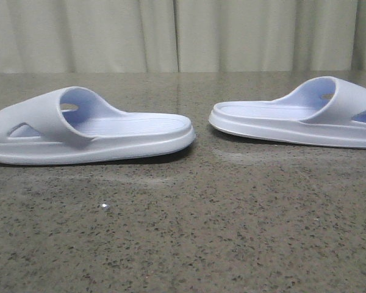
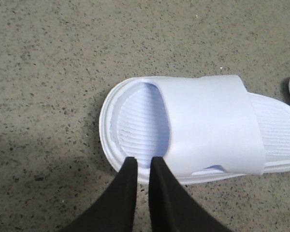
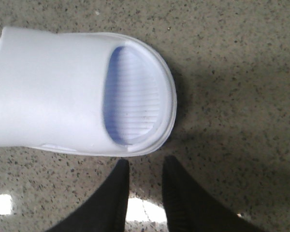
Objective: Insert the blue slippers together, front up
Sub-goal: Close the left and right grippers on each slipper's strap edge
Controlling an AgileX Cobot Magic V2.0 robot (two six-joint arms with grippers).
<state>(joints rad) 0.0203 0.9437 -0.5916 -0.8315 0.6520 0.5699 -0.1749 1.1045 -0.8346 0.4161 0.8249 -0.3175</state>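
Jaws slightly parted beside both slippers (image 1: 88, 125) (image 1: 305, 116)' edges

Two pale blue slippers (image 1: 88, 125) (image 1: 305, 116) lie soles-down, apart (heels facing, toes outward) on the speckled tabletop.

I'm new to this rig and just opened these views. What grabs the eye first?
Two pale blue slippers lie soles down on the speckled stone table, heels facing each other: the left slipper and the right slipper, a gap between them. Each wrist view shows dark fingers hovering near a slipper's toe end, holding nothing.
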